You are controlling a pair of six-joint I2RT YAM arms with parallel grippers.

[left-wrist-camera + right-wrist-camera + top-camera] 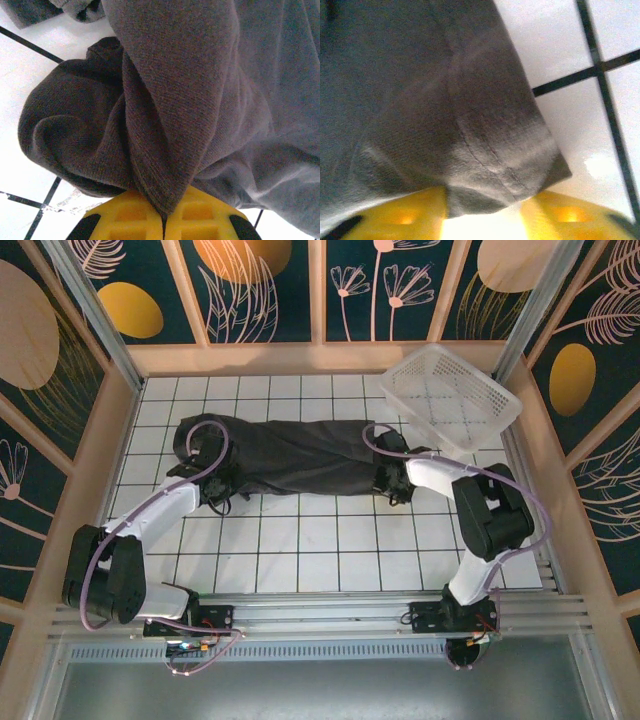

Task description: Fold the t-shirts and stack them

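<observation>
Charcoal knit of the t-shirt (300, 455) stretching as a long bunched band between left tool (164, 220) and right tool (482, 222), lying on the white tiled tabletop (300, 550); left tool clenched, yellow fingers (125, 215) together, a fold of cloth pinched in the seam between them; at right tool, hemmed corner draped across the gap between its fingers; cannot tell whether clamped; white lattice basket (450, 390) just beyond right tool.

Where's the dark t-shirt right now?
Top view: the t-shirt lies bunched across the middle of the table, left of and nearer than the white basket.
</observation>
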